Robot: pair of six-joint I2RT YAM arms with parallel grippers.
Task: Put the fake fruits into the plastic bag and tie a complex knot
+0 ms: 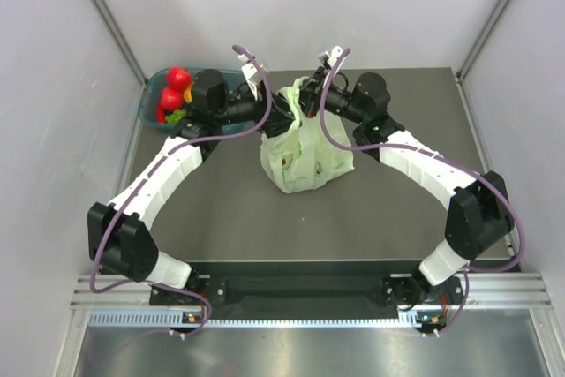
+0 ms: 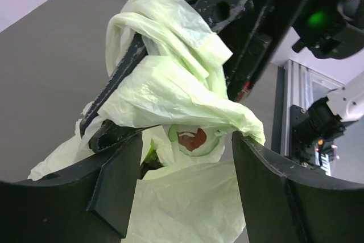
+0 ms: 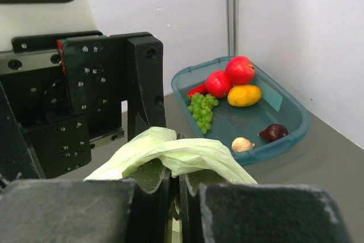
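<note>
While the pale-green plastic bag [image 1: 305, 161] sits bulging at the middle of the desk [image 1: 221, 209], its twisted handles [image 2: 170, 78] rise in a loose lump between the two end effectors, and a reddish fruit [image 2: 192, 139] shows through the film below. The right end effector [image 3: 175, 189] is clamped tight on a strip of the handles, whereas the left end effector [image 2: 187, 152] stands with its jaws wide apart beneath the lump. At the desk's far left corner a teal basket [image 3: 296, 126] holds red apples [image 3: 240, 69], a yellow fruit [image 3: 244, 95], green grapes [image 3: 202, 109], a garlic bulb [image 3: 242, 144] and a dark purple fruit [image 3: 274, 132].
</note>
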